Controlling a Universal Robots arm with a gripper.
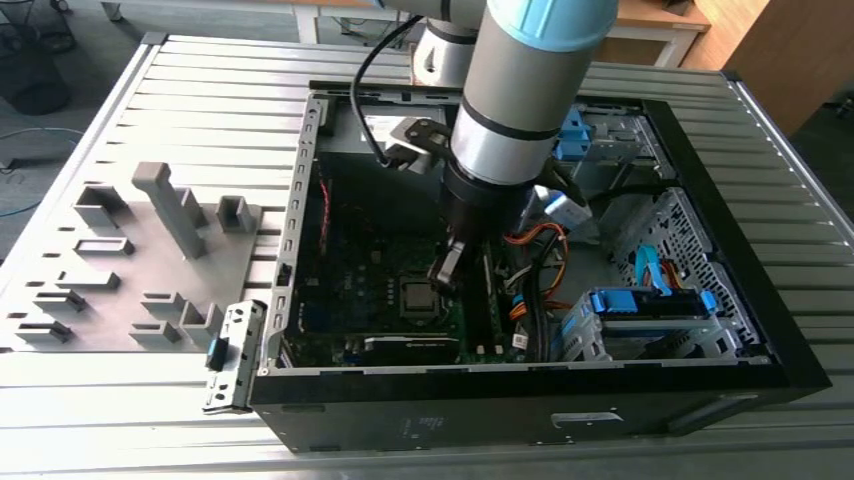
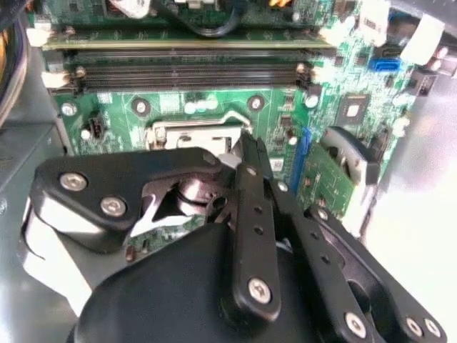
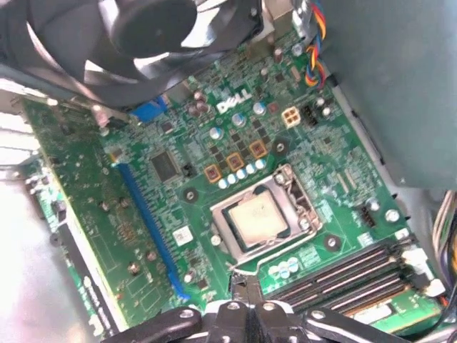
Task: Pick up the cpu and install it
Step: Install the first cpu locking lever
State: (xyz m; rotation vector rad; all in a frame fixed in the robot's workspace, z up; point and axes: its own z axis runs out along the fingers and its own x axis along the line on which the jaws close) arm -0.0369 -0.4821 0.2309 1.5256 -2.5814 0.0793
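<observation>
The cpu, a small square chip with a silvery top, lies flat in its socket on the green motherboard, framed by the socket's metal bracket. In the exterior view the cpu sits low in the open computer case. My gripper hangs just above and a little to the exterior view's right of it. In the first wrist view the fingertips are pressed together, apart from the chip, with nothing between them. In the second wrist view the gripper covers most of the socket frame.
The black case wall surrounds the board. A black fan, memory slots, an upright expansion card, orange cables and a blue drive bay crowd the socket. Grey fixture blocks stand outside at the exterior view's left.
</observation>
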